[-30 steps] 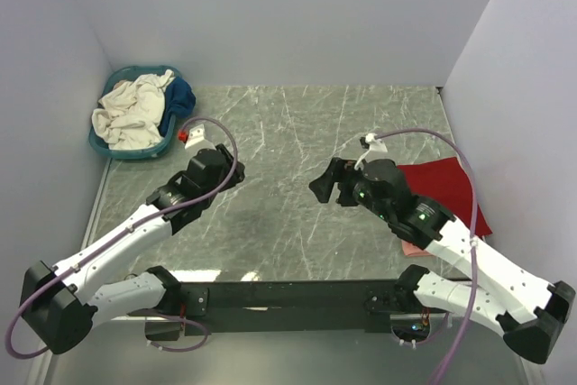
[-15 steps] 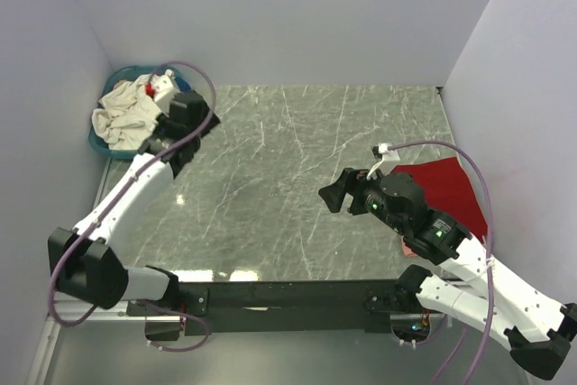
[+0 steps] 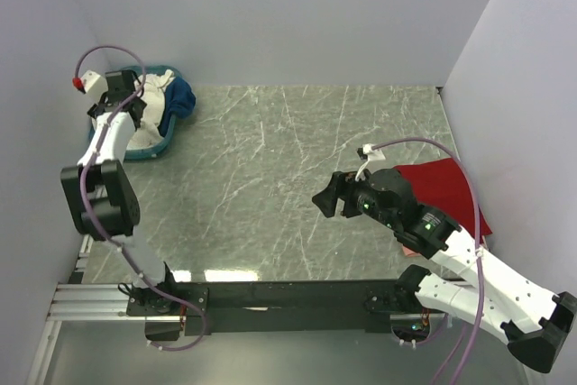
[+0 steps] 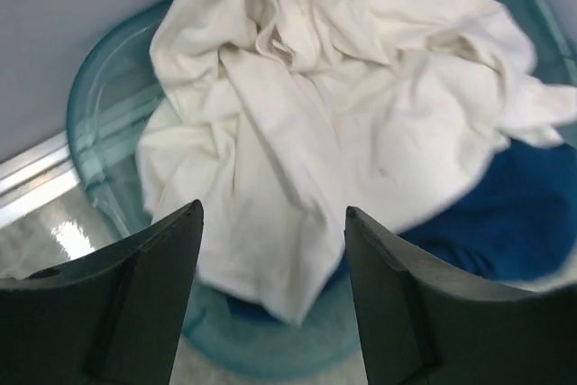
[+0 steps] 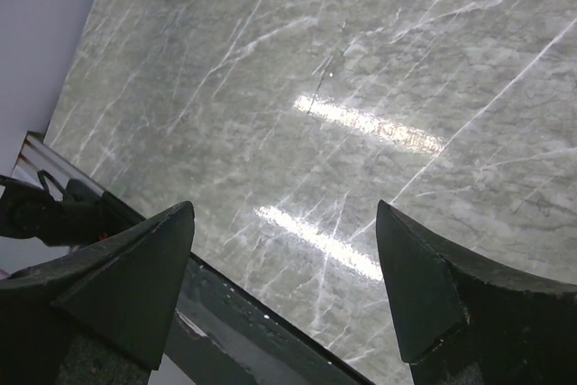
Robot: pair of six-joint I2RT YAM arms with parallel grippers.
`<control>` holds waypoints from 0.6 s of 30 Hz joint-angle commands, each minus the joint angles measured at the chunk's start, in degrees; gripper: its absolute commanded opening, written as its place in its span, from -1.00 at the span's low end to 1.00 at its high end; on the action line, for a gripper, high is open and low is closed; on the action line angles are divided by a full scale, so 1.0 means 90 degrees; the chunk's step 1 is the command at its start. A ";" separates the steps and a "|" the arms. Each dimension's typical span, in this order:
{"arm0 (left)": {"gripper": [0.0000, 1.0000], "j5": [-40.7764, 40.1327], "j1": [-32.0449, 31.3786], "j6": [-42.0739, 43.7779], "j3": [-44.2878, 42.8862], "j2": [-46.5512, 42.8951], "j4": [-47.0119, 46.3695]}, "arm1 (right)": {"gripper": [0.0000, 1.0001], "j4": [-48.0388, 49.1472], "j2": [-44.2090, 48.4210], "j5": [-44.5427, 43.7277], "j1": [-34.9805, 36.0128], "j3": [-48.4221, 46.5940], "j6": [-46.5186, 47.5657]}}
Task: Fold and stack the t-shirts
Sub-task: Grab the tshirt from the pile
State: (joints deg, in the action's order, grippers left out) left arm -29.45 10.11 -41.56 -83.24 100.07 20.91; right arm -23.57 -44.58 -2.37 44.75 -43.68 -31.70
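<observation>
Cream-white t-shirt [image 4: 306, 132]: is lying crumpled inside the teal plastic basket [image 4: 99, 78], partly covering a dark blue cloth [image 4: 505, 214] in the same basket.
Left gripper [image 4: 272, 214]: is hovering just above the basket, fingers standing wide apart, gripping nothing.
Red t-shirt [image 3: 442, 182]: is lying flat on the green marble table [image 3: 270, 160], well apart from the basket, on the opposite side.
Pink t-shirt [image 3: 410, 247]: a sliver is showing, likewise well apart from the basket.
Right gripper [image 5: 284, 209]: is hanging over the tabletop, well apart from the basket, fingers spread wide, holding nothing.
</observation>
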 commanded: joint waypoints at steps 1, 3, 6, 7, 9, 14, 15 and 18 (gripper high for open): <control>0.40 0.0420 0.0185 0.0291 -0.0671 0.0773 -0.0038 | 0.75 0.0217 -0.0027 0.0088 0.0008 0.0049 0.0134; 0.39 0.0674 0.0302 0.0389 -0.1072 0.1270 -0.0144 | 0.75 0.0207 -0.0057 0.0097 0.0018 0.0049 0.0153; 0.40 0.0869 0.0322 0.0555 -0.1541 0.1779 -0.0184 | 0.75 0.0227 -0.0115 0.0146 0.0008 0.0058 0.0153; 0.40 0.0899 0.0312 0.0575 -0.1629 0.1878 -0.0194 | 0.75 0.0236 -0.0125 0.0156 0.0008 0.0068 0.0163; 0.40 0.1074 0.0342 0.0575 -0.1834 0.2102 -0.0204 | 0.74 0.0236 -0.0164 0.0185 0.0008 0.0059 0.0163; 0.08 0.1183 0.0390 0.0448 -0.2137 0.2347 0.0050 | 0.73 0.0246 -0.0242 0.0166 0.0008 0.0020 0.0183; -0.06 0.1183 0.0400 0.0448 -0.2157 0.2328 0.0060 | 0.73 0.0227 -0.0271 0.0166 0.0008 0.0010 0.0192; -0.70 0.1270 0.0449 0.0497 -0.2215 0.2153 0.0099 | 0.72 0.0236 -0.0301 0.0176 0.0018 0.0029 0.0212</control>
State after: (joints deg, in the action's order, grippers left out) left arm -19.90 13.63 -37.91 -100.01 121.45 22.06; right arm -23.24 -47.00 -0.95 44.75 -43.51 -30.96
